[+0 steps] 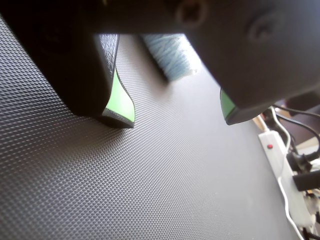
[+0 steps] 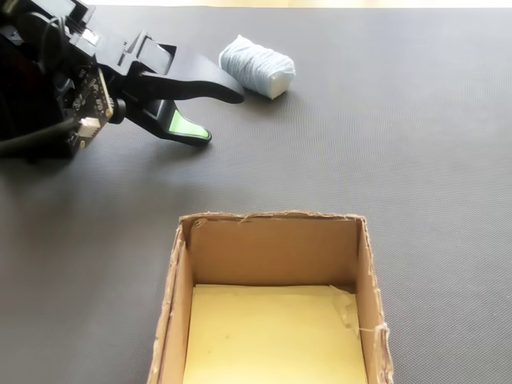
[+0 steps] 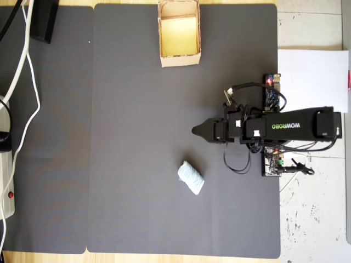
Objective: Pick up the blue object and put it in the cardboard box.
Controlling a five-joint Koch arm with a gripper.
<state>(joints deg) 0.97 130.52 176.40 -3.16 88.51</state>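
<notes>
A dark grey rubber mat [image 3: 137, 137] with a fine diamond-embossed texture covers most of a pale wooden table top, whose edge shows as a thin strip along the mat's borders in the overhead view. The black hobby arm's gripper [image 2: 220, 114] hovers low over the mat with its jaws parted and nothing between them; green pads line the inner faces of both fingers [image 1: 121, 102] in the wrist view. The small pale light-blue oblong lump of soft wound fibre [image 2: 257, 66] lies on the mat just beyond the upper fingertip in the fixed view, apart from it. The squarish tan cardboard box with a yellowish inner bottom [image 3: 179, 59] stands open at the mat's top edge in the overhead view, well apart from the lump [image 3: 191, 178]. A white power strip with a red switch [image 1: 280, 170] and white cables [image 3: 24, 66] lie at the mat's side.
</notes>
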